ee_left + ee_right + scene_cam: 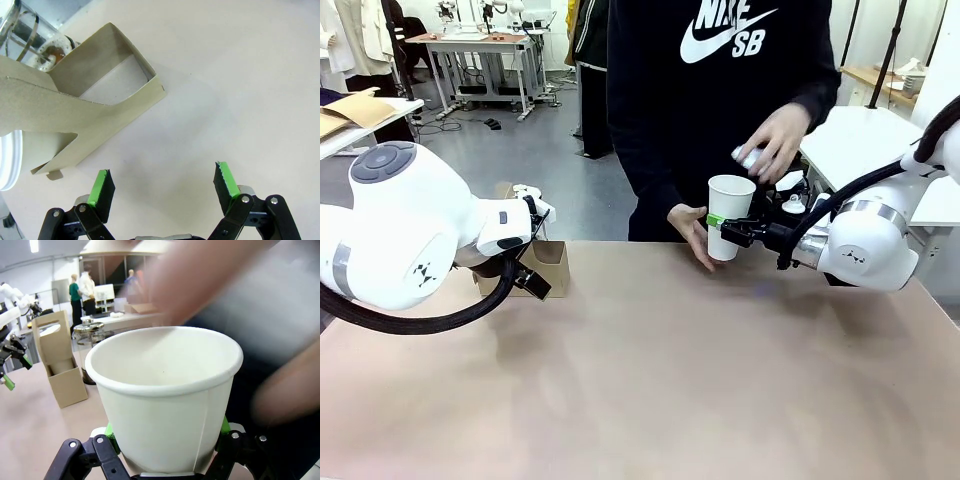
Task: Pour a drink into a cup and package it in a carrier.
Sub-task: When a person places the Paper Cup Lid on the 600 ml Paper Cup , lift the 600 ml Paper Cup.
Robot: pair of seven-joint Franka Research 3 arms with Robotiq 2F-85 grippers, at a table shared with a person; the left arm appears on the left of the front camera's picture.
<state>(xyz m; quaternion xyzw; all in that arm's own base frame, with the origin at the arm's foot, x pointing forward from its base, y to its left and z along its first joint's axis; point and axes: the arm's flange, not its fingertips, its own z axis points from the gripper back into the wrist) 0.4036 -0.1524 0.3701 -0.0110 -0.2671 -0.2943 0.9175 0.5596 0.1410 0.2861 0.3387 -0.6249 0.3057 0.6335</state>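
My right pincer (728, 232) is clamped on the cup (730, 205), green pads pressed to its lower wall on either side. It holds the cup upright well above the table (670, 380), at about two o'clock on the tabletop near the far edge. The cup's mouth is open and its inner wall shows plain white. The person's lower hand (693, 235) curls in at about eight o'clock of the cup's base; whether it touches the cup I cannot tell. The person's upper hand (775, 138) hovers at about one o'clock of the rim, holding something small and pale that I cannot make out. My left pincer (162, 182) stands wide with nothing between its fingers, over bare tabletop. The carrier (100, 95) sits at about eleven o'clock from it, near but apart, and at about ten o'clock on the table, with its handle tab standing tall. The glass jug (27, 35) stands just beyond the carrier.
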